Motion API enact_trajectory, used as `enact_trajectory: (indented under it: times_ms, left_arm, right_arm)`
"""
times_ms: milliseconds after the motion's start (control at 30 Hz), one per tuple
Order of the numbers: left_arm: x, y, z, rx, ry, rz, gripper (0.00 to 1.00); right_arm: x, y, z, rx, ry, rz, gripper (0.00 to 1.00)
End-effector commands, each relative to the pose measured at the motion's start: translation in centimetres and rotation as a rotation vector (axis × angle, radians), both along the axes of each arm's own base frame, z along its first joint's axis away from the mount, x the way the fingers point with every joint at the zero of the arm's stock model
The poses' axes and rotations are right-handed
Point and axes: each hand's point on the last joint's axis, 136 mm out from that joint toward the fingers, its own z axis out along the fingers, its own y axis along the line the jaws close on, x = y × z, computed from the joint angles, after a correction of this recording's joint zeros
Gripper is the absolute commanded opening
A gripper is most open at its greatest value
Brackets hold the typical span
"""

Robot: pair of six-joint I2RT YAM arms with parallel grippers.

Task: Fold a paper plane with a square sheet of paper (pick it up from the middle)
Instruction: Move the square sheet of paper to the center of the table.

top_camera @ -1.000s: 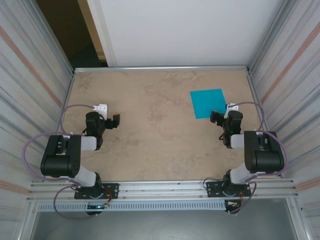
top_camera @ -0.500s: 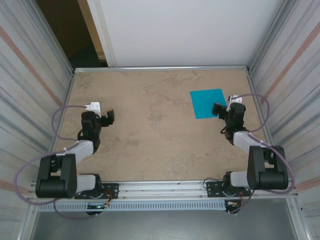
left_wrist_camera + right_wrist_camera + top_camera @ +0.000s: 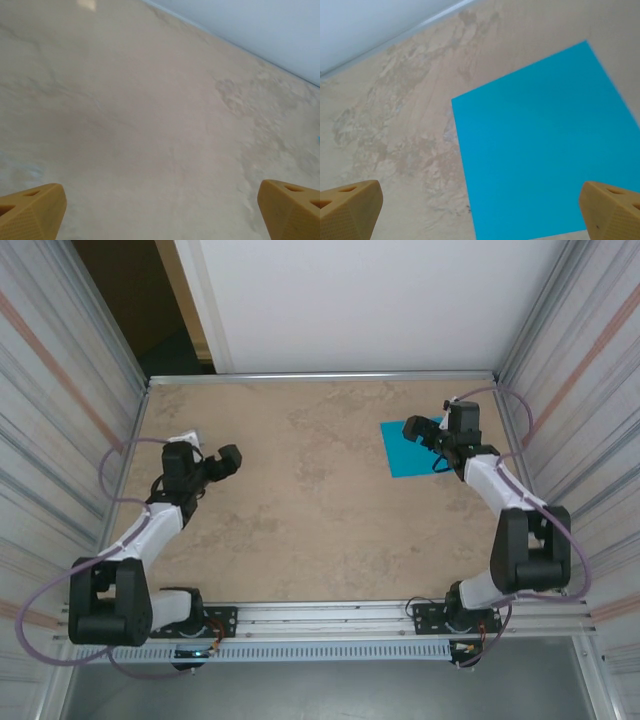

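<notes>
Here, the square sheet of paper (image 3: 405, 458) lay flat and unfolded on the table (image 3: 300, 510). It occupied the far right quarter of the surface, near the right side wall and short of the back rail. In the right wrist view its surface (image 3: 540, 150) appeared smooth and evenly teal-blue, with one corner pointing toward the upper left of the frame.

The right gripper (image 3: 428, 445) was positioned over the right half of the sheet, with its arm extended forward along the right side of the table. Its jaws stood fully apart. In the right wrist view the two yellow fingertips (image 3: 350, 210) sat at the lower corners of the frame. The left one was over bare tabletop and the right one was over the near edge of the paper. Nothing was gripped between them. Neither fingertip touched the paper.

The left gripper (image 3: 226, 462) was positioned over bare tabletop on the left side of the table, well apart from the sheet, and pointed toward the centre. Its jaws were likewise spread wide. In the left wrist view the yellow fingertips (image 3: 30, 212) sat at the lower corners of the frame, with only mottled beige surface between them. It held nothing.

A white back wall (image 3: 370, 300) closed the far end of the enclosure.
</notes>
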Motion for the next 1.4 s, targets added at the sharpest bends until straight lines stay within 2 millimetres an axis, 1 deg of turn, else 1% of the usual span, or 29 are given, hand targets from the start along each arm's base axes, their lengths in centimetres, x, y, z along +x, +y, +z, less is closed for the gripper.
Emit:
enact_trajectory:
  times_ms: [0,33,167,267,500,667,767,867,933,1000,1100,1233,1333,1367]
  left_arm:
    - [0.3,-3.3,0.9,-0.159,0.003,-0.116,0.99]
    - [0.4,-3.7,0.8,-0.172,0.01,-0.132,0.99]
    - [0.3,-5.2,0.5,-0.194,0.042,-0.188,0.99]
    - [0.2,-6.0,0.4,-0.202,0.054,-0.211,0.99]
    - [0.2,-7.1,-0.3,-0.237,0.086,-0.238,0.99]
    - [0.3,-8.2,-0.4,-0.262,0.105,-0.269,0.99]
    - [0.3,-9.3,-0.4,-0.276,0.116,-0.303,0.99]
    - [0.3,-10.5,-0.7,-0.286,0.142,-0.324,0.99]
    - [0.4,-11.3,-0.8,-0.295,0.154,-0.341,0.99]
    - [0.5,-12.1,-0.9,-0.3,0.167,-0.355,0.98]
    - [0.6,-13.1,-1.3,-0.316,0.191,-0.358,0.98]
    - [0.8,-14.2,-1.9,-0.337,0.23,-0.359,0.97]
    - [0.7,-14.7,-2.8,-0.339,0.26,-0.354,0.96]
    - [0.7,-14.8,-3.1,-0.34,0.266,-0.349,0.95]
  right_arm:
    - [-0.1,1.1,-3.2,0.176,0.193,-0.034,0.99]
    - [0.3,1.1,-3.8,0.187,0.223,-0.038,0.99]
    - [2.2,0.2,-5.5,0.192,0.298,-0.085,0.99]
    - [3.2,-0.1,-6.3,0.194,0.323,-0.096,0.99]
    - [4.4,-0.7,-9.2,0.212,0.415,-0.118,0.99]
    - [5.1,-0.8,-10.1,0.219,0.436,-0.114,0.96]
    - [5.1,-1.0,-11.0,0.211,0.459,-0.118,0.95]
    - [4.5,-1.0,-12.2,0.213,0.503,-0.139,0.95]
    - [4.1,-0.9,-12.9,0.219,0.532,-0.146,0.93]
    - [3.5,-0.2,-13.4,0.219,0.554,-0.14,0.93]
    - [1.9,1.2,-14.0,0.194,0.595,-0.134,0.93]
    - [-1.6,4.3,-14.3,0.154,0.646,-0.125,0.93]
    - [-4.5,7.5,-14.7,0.169,0.67,-0.119,0.93]
    - [-5.7,8.9,-14.9,0.183,0.677,-0.11,0.93]
